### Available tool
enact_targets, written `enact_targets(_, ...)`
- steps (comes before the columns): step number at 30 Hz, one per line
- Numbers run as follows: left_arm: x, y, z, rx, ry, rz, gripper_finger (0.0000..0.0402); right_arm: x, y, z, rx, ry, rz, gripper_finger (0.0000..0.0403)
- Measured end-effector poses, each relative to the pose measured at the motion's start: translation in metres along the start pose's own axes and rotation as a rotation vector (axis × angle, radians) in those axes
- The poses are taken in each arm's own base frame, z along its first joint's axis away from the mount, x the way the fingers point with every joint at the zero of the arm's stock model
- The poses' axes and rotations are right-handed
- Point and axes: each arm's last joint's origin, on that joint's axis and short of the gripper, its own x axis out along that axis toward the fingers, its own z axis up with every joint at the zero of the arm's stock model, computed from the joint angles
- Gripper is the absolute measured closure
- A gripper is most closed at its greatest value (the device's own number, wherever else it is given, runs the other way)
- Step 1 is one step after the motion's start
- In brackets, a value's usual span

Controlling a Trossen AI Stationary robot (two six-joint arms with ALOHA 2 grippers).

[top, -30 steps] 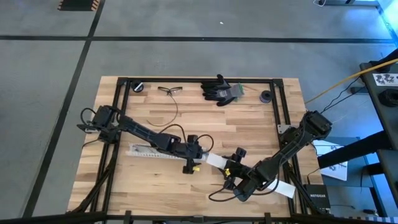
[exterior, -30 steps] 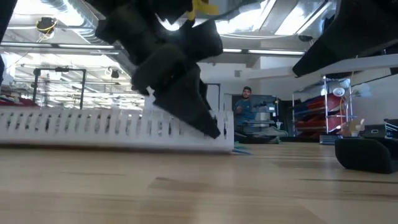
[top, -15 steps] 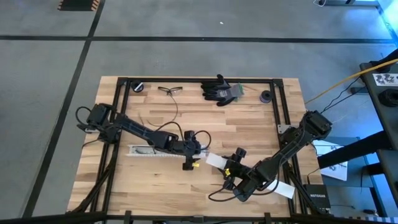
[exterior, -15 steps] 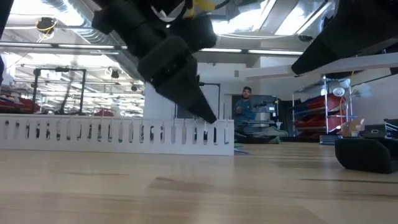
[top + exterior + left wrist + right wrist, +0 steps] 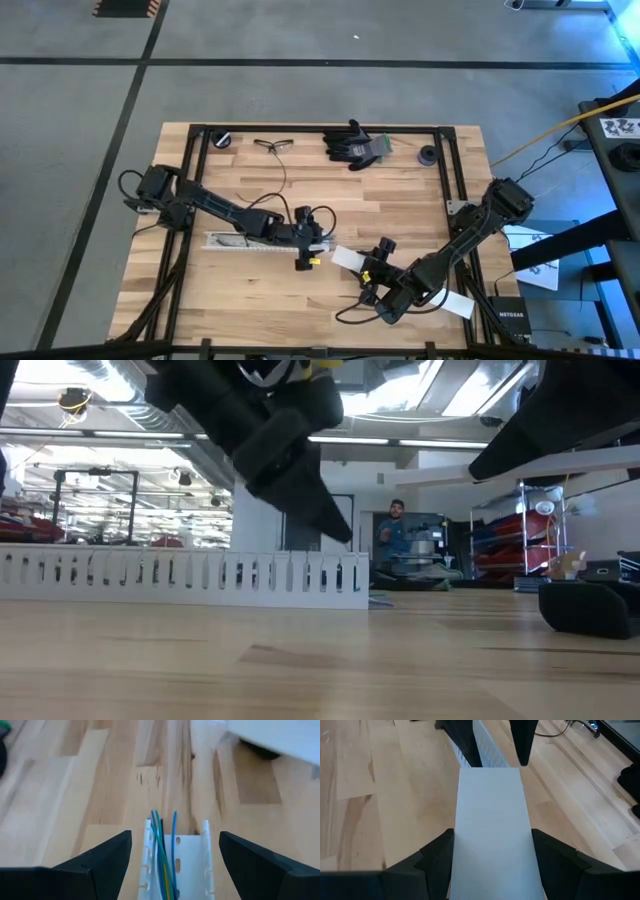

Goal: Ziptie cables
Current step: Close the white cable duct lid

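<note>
Low view: left hand (image 5: 335, 530) risen off slotted duct (image 5: 190, 575), released; right hand (image 5: 490, 865) grasping white cover (image 5: 490, 820).

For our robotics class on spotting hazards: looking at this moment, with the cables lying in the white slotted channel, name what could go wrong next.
1. The left tool, open, straddles the white slotted channel; closing could pinch its wall rather than the cables.
2. The cables' ends stick out loose past the channel end, so they may snag or pull out.
3. The right tool holds a flat white strip pointing at the left tool; the arms could collide.
</note>
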Motion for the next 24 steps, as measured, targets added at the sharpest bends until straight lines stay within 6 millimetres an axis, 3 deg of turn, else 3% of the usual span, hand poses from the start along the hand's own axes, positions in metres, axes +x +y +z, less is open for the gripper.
enact_targets(16, 0.006, -0.003, -0.012, -0.045, 0.074, -0.083, 0.0115, 0.0, 0.0, 0.0, 0.001, -0.001, 0.001, 0.0185)
enact_targets(21, 0.018, -0.006, -0.022, -0.044, 0.105, -0.078, 0.012, 0.0, 0.0, 0.0, 0.004, -0.003, 0.003, 0.0185)
enact_targets(24, 0.023, -0.011, -0.017, -0.052, 0.033, -0.094, 0.013, 0.0, 0.001, 0.001, 0.009, -0.007, 0.008, 0.0185)
